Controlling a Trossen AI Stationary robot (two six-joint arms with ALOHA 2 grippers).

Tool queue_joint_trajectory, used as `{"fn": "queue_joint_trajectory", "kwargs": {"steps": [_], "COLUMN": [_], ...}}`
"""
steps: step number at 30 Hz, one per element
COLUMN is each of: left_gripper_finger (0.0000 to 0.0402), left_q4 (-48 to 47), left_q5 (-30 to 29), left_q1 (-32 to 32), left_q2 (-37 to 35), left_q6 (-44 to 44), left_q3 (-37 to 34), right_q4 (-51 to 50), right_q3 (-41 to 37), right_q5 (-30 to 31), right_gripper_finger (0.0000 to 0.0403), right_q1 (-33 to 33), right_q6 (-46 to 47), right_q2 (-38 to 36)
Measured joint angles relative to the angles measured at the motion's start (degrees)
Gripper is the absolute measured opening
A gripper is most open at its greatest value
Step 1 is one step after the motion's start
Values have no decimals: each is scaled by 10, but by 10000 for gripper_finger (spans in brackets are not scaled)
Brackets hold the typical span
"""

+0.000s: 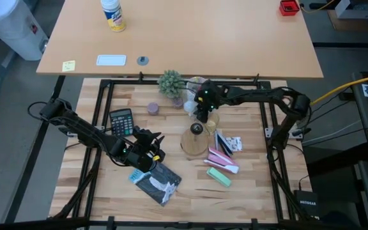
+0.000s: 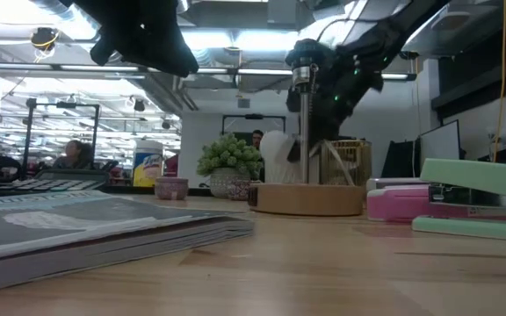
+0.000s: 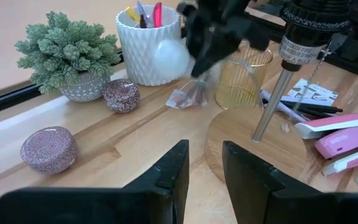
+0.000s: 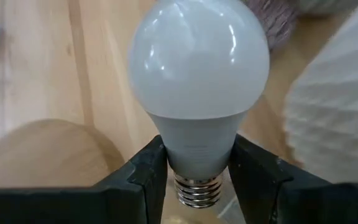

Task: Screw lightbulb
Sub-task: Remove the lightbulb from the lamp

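The lightbulb [image 4: 197,81], white with a grey screw base [image 4: 197,190], is in my right gripper [image 4: 197,158], which is shut on it. It hangs above the table beside the lamp stand, in front of a white pen cup [image 3: 148,43]. The stand has a round wooden base [image 3: 241,146], a metal rod [image 3: 269,106] and a black socket [image 3: 309,25] on top. In the left wrist view the bulb [image 3: 169,56] shows left of the dark right gripper [image 3: 216,37]. My left gripper [image 3: 204,174] is mostly shut and holds nothing, hovering near the wooden base's edge. My right gripper pinches the bulb's white neck [image 4: 194,146] between its two fingers, just above the screw thread. The globe points out to the side and slants up; the screw base slants down. The bulb is lifted clear of the table and the stand.
Around the stand are a yellowish ribbed cup [image 3: 241,78], a potted plant [image 3: 70,53], two speckled purple stones [image 3: 48,149], pens and a pink stapler [image 3: 347,140]. A booklet [image 1: 157,182] and a green stapler [image 1: 219,176] lie nearer the front; a calculator lies at the left, further back.
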Motion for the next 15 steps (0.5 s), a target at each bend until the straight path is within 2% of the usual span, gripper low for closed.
{"fn": "queue_joint_trajectory", "kwargs": {"steps": [6,15], "left_gripper_finger": [88,88], "left_q4": [0,-1], "left_q5": [3,4], "left_q1": [0,0], "left_q2": [0,0], "left_q6": [0,2], "left_q3": [0,0], "right_q4": [7,18], "right_q3": [0,1], "right_q5": [-8,-8], "right_gripper_finger": [154,154], "right_q1": [0,0], "right_q6": [-1,0], "right_q2": [52,70]}}
